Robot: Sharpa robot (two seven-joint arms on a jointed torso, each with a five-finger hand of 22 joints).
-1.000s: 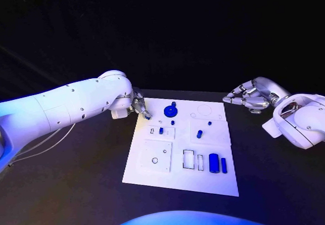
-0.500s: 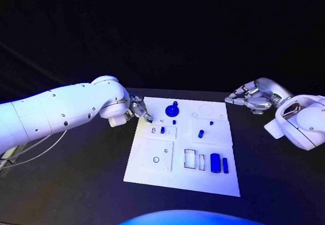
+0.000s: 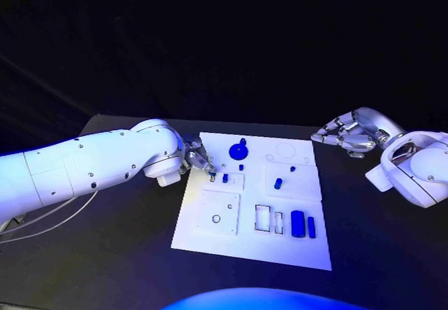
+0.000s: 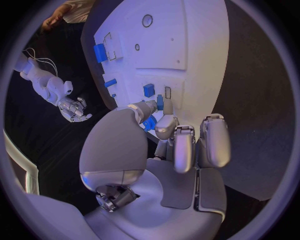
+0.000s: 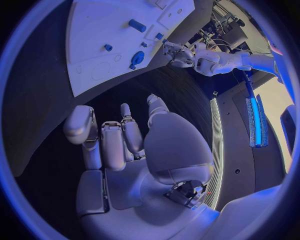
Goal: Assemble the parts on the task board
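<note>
Two white arms reach over the black counter (image 3: pixel 110 268) in the head view. The task board (image 3: pixel 249 249) lies in the middle, and blue parts sit on it: a round part (image 3: pixel 237 152) near the far edge, a small peg (image 3: pixel 277 184) at the centre, and two long bars (image 3: pixel 297 224) near the right edge. The left hand (image 3: pixel 197 158) is at the board's left edge; the right hand (image 3: pixel 345 137) hovers beside the board's far right corner, fingers curled and holding nothing.

In the left wrist view the left hand's fingertips (image 4: pixel 156 106) are close together over a small blue part (image 4: pixel 149 90); I cannot tell whether they grip anything.

In the right wrist view the right hand's fingers (image 5: pixel 112 142) are bent inward, apart from the board.
</note>
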